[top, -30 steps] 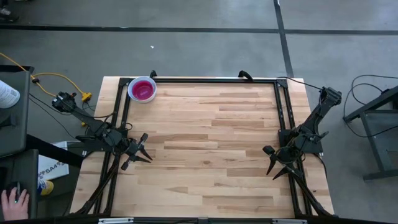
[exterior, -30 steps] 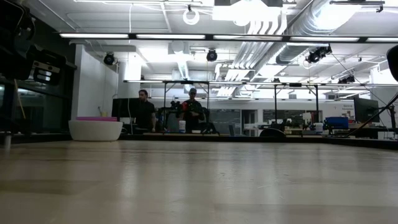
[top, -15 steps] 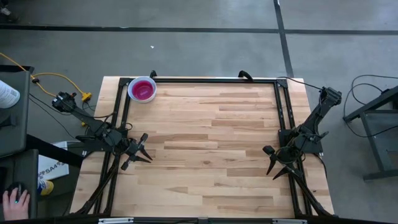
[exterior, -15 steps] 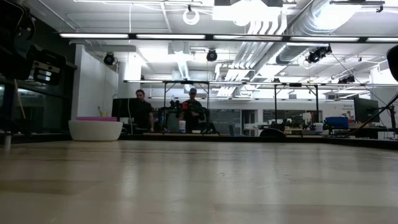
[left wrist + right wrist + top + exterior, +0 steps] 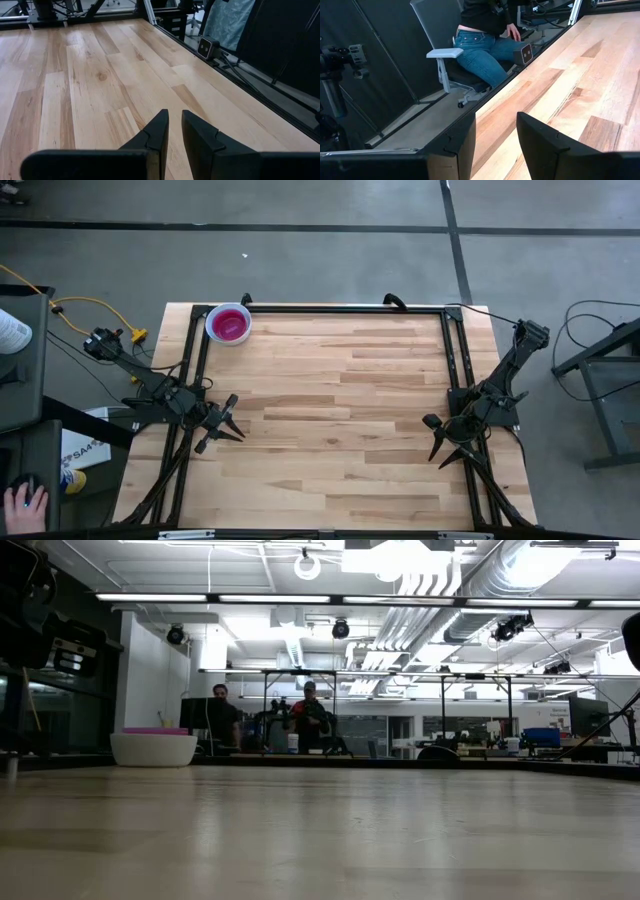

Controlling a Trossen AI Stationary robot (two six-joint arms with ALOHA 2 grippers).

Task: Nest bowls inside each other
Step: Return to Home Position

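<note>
Across the last second nothing on the table (image 5: 340, 410) moves. Both arms sit exactly where they were, folded back at its two sides, and the stack of bowls (image 5: 228, 324) has not shifted. The only stir is off the table: two people in the room beyond (image 5: 220, 718) shift a little, and a person's hand (image 5: 22, 502) moves slightly at the lower left of the high view.

The stack stands at the far left corner, just inside the black frame and well apart from either gripper. From above it shows a magenta inside within a white rim. From table height it is a white bowl (image 5: 153, 748) with a thin purple edge above its lip (any bowls between these two are hidden, so their order cannot be checked).

The left gripper (image 5: 225, 425) hangs over the left edge with its jaws narrow – a slim gap in its wrist view (image 5: 174, 117), nothing between them. The right gripper (image 5: 440, 442) hangs over the right edge, jaws wider apart (image 5: 495, 122) and also empty.

With no loose bowl anywhere on the wood and both arms motionless and unloaded, I judge the nesting done and the retreat finished too – no further move looks called for.
</note>
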